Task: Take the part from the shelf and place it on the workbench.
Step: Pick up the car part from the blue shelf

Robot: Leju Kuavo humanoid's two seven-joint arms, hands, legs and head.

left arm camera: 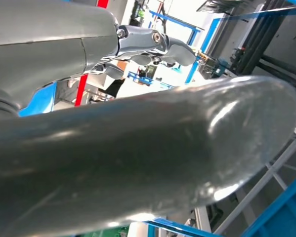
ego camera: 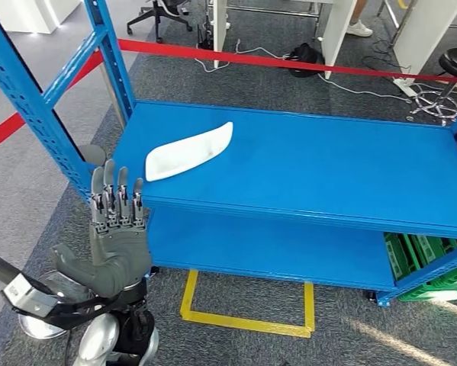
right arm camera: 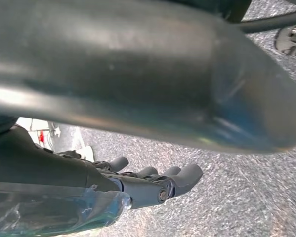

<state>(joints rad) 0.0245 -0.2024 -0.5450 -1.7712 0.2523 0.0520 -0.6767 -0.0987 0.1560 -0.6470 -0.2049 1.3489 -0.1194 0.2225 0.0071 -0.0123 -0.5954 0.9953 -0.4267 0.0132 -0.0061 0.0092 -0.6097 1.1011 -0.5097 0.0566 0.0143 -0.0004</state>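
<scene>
Reaching toward the shelf with my left hand: it stands raised, palm toward me, fingers straight and together but holding nothing, so it counts as open and empty. The white part lies flat on the upper blue deck, ahead of my fingertips and a little to their right, near the deck's front edge and apart from my hand. The blue upright post of the frame stands just to the left of my hand.

My right hand hangs over grey carpet; its fingers look loosely curled with nothing in them, though the view is too close for me to be sure of the gap.

Judgement on the step in hand: this is the approach, grasp not yet made. The part looks long, thin and shallow, with a smooth glossy skin, so I expect it to slide if I push at it from the front. Better to carry the hand over the deck edge, come down on the near end or the middle, and get the thumb under one long edge with fingers across the top. Clearance from the post on my left needs watching as I swing in. Gripping near the middle should keep it from tipping on lift.

The workbench lies outside these views.
</scene>
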